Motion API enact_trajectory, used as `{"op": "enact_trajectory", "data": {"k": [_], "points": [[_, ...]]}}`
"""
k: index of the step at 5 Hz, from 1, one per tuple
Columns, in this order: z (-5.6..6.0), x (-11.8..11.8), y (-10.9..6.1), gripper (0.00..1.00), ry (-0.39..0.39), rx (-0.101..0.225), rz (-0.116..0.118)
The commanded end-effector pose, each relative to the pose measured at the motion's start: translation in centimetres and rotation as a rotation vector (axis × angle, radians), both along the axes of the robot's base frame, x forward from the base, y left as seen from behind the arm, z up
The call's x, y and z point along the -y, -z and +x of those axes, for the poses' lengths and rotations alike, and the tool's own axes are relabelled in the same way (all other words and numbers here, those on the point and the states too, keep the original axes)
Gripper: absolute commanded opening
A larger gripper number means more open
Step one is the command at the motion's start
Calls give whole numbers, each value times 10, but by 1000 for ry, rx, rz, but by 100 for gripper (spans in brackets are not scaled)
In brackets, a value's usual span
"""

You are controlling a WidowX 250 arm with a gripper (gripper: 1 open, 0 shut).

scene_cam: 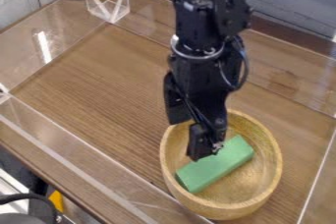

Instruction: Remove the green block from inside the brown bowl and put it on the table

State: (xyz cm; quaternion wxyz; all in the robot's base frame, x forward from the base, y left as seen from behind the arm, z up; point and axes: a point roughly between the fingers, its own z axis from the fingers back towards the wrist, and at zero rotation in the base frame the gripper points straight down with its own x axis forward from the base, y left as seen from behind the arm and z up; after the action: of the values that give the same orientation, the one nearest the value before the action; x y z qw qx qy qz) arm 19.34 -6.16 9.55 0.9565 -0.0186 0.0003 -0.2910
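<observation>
Hovering over the bowl point(264, 190), the gripper point(198, 141) stood spread wide and empty, pointing down at the block point(215, 166) lying inside. Grasping was the step in hand; next it likely needed lowering, then closing.

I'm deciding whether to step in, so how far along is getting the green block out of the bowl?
Done: nothing yet; the green block lies flat inside the brown bowl. In hand: the gripper points down into the bowl with jaws open, at the block's upper end; whether it touches is unclear. Left: closing on the block, lifting it over the rim, and setting it on the table.
</observation>
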Motion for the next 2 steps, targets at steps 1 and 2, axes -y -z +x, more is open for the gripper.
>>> {"op": "enact_trajectory", "data": {"k": [1, 2], "points": [[2, 5, -7, 100, -56, 47, 2], [1, 19, 11, 100, 16, 49, 6]]}}
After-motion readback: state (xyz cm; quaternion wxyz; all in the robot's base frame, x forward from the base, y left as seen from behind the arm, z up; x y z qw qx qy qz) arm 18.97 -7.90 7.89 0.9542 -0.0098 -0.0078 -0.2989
